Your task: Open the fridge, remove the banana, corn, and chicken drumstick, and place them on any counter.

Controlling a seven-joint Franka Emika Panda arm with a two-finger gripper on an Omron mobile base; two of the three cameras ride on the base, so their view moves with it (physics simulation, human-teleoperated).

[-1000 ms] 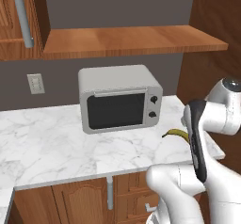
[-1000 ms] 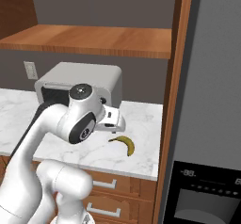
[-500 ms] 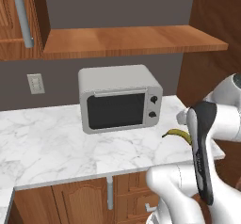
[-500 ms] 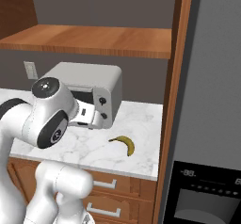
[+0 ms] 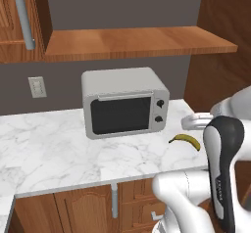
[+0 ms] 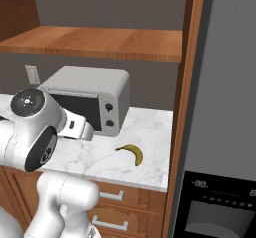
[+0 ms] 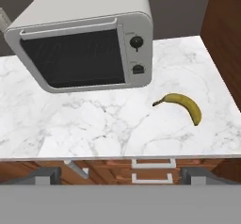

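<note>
The banana (image 7: 184,105) is lying flat on the marble counter (image 7: 94,124), just right of the microwave (image 7: 84,39), while the gripper (image 7: 120,175) hangs back with fingers spread wide and empty. It looks light but soft and curved, so it's probably best pinched gently across the fat middle rather than the tips.

The banana (image 7: 184,105), yellow with dark tips, lay flat on the white grey-veined marble counter (image 7: 94,124), near its right end. The grey fridge (image 6: 225,107) stood right of the counter, its door closed.
</note>
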